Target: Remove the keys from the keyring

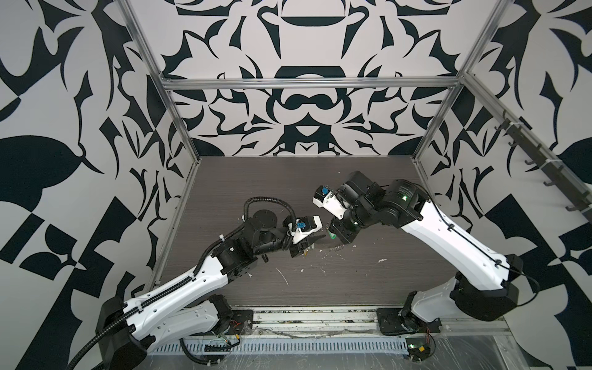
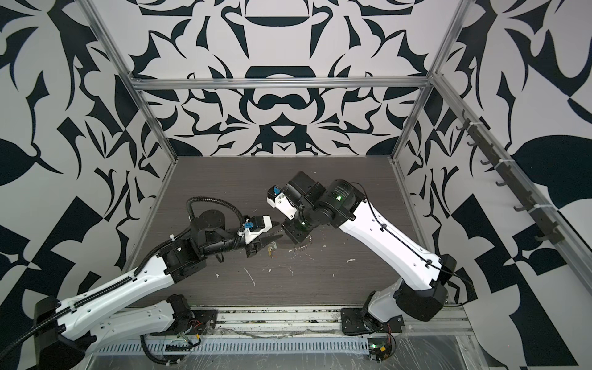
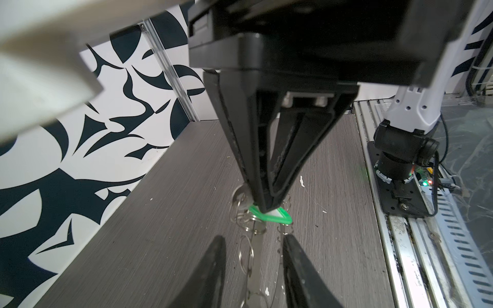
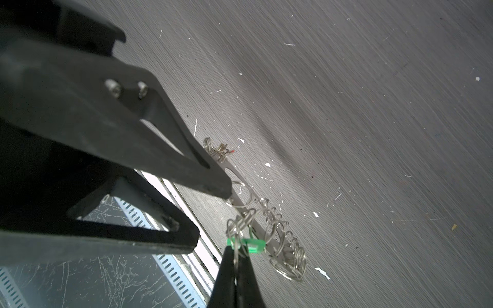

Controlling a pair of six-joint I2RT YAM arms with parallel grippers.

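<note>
The right gripper (image 4: 235, 256) is pinched shut on the green tag (image 4: 256, 244) at the keyring's (image 4: 232, 170) rim. The keyring's length runs from there to the left gripper (image 3: 254, 238). Its half-spread jaws straddle the keyring, grip unclear. The tug likely goes away from the keyring.

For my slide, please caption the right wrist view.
Right hand pinches the green tag at the keyring.

The counter (image 4: 346, 106) is matt grey wood-grain board, finely streaked. The keyring (image 4: 232, 170) is dull flat grey metal fringed with shiny wire loops (image 4: 290, 264), and the tag (image 3: 266, 219) is glossy green plastic.
</note>
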